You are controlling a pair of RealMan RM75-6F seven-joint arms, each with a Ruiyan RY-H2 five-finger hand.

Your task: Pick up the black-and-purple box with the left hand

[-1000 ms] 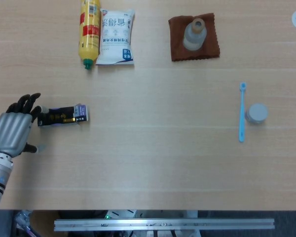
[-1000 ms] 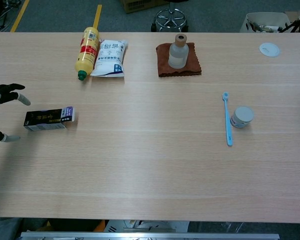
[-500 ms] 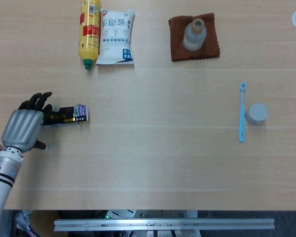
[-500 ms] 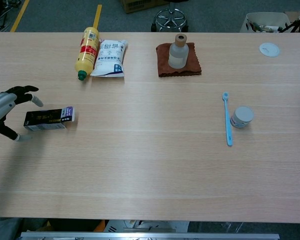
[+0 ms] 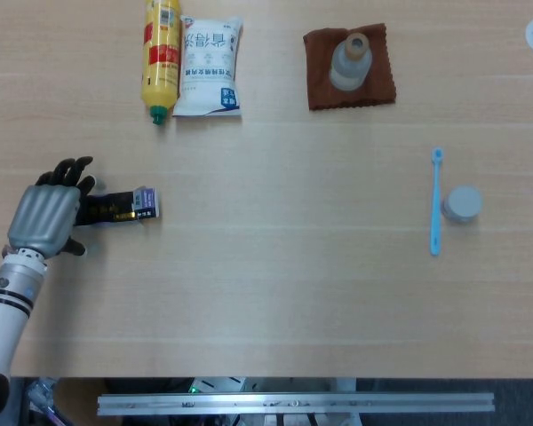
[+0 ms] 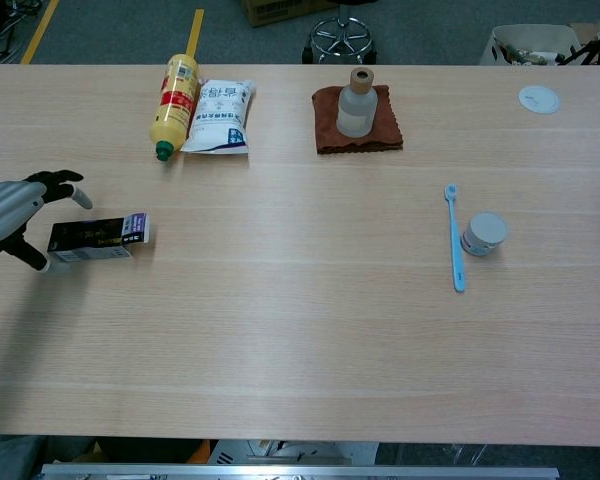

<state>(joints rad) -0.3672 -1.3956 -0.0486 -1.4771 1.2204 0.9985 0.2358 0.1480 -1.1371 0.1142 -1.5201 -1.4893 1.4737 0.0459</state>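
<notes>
The black-and-purple box [image 5: 122, 206] [image 6: 100, 237] lies flat on the table near its left edge, purple end pointing right. My left hand [image 5: 47, 218] [image 6: 15, 215] is at the box's left end, fingers spread, some above the box and the thumb below it. It covers the box's left end in the head view, and no grip on the box shows. My right hand is not in either view.
A yellow bottle [image 5: 161, 55] and a white pouch [image 5: 209, 67] lie at the back left. A small bottle [image 5: 350, 60] stands on a brown cloth [image 5: 348, 69]. A blue toothbrush [image 5: 435, 202] and a small jar [image 5: 462, 204] are at the right.
My left hand has moved right and slightly forward, closing the gap until its fingers bracket the box's left end. The box has not moved.
</notes>
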